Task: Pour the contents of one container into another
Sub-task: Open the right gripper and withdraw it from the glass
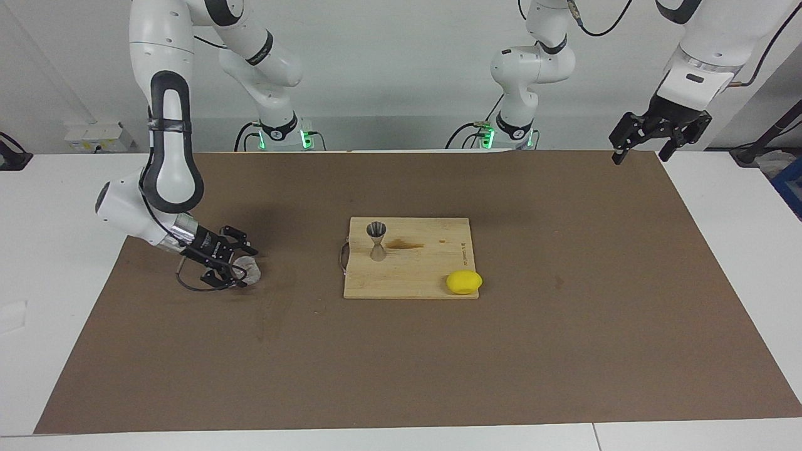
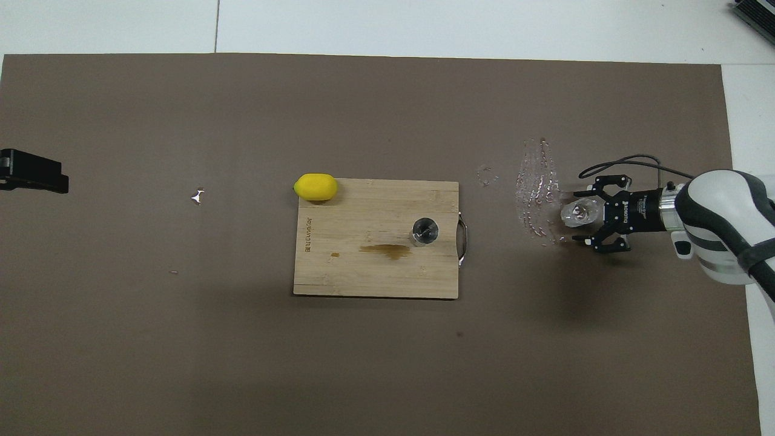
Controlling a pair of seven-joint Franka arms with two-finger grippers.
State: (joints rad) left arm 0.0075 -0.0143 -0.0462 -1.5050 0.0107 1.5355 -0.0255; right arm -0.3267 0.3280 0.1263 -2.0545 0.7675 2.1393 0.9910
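- The right gripper is low over the brown mat at the right arm's end of the worktop. Its jaws are spread, one on each side of the clear glass tumbler.
- The tumbler rests on the mat between the jaws; whether either jaw touches it cannot be told.
- Just beside the tumbler, toward the middle of the worktop, a wet smear glistens on the mat.
- The metal jigger stands upright on the wooden cutting board at the middle of the worktop, near the board's handle edge, with a brown stain just beside it.
- A lemon lies at the board's corner away from the robots, toward the left arm's end.
- The left gripper waits raised over the mat's edge at the left arm's end, jaws spread and holding nothing.
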